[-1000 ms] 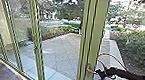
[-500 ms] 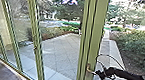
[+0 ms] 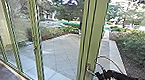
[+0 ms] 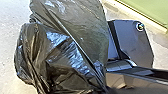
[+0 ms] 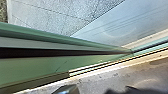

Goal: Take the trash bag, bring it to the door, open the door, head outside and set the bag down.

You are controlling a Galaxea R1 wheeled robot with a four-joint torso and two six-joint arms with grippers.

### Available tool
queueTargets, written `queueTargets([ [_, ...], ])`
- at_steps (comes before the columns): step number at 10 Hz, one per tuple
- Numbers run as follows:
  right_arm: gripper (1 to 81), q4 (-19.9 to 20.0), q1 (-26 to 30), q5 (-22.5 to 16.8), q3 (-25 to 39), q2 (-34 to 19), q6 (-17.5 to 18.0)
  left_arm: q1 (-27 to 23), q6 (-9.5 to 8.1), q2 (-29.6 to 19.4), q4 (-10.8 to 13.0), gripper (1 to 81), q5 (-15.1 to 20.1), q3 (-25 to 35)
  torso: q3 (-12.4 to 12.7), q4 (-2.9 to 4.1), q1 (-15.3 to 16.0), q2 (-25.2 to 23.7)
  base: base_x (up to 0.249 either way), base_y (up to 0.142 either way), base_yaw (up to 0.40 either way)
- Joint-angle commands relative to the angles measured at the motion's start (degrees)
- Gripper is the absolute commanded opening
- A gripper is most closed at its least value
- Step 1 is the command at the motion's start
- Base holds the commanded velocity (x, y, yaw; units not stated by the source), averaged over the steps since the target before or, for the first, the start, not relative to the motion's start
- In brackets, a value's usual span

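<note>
Change since the earlier frame: right gripper (image 3: pixel 96 74) sits slightly lower at the metal door handle (image 3: pixel 88 68), the black arm (image 3: pixel 122 76) dipping with it; the head view's framing is near enough constant. Reading: the lever is probably being pressed, so the task looks to be at the door-opening step. Latch release not confirmed.

Near: black plastic trash bag (image 4: pixel 67 50), bulging and creased, at the robot's left arm, over pale floor. Left gripper: cannot tell whether spread or closed; bag presumably hangs from it. Bag clearance from floor uncertain.

Further: right gripper meets the handle on the green door frame (image 3: pixel 98 27); spread or pinching, cannot tell. Slipping off the lever is the main risk.

Beyond: paved yard (image 3: pixel 60 49), then shrubs (image 3: pixel 133 45).
</note>
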Motion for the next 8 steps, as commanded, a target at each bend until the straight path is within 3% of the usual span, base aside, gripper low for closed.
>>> queueTargets([
  [1,81.1,0.6,2.5,-4.8,4.5,4.0,-1.1,-2.8,-0.31,0.0,-0.5,1.0,3.2,0.0,0.0,0.00,0.0,0.0,0.000,0.000,0.000],
  [4,81.1,0.5,0.4,-2.2,5.1,5.9,-1.7,-2.6,-0.57,0.0,-0.4,1.0,3.2,0.0,0.0,0.00,0.0,0.0,0.000,0.000,0.000],
  [8,81.1,-1.4,0.0,-3.8,1.7,9.2,-1.5,-2.5,-0.57,0.2,-0.4,1.0,3.5,0.0,0.0,-0.04,0.0,0.0,0.000,0.000,0.000],
])
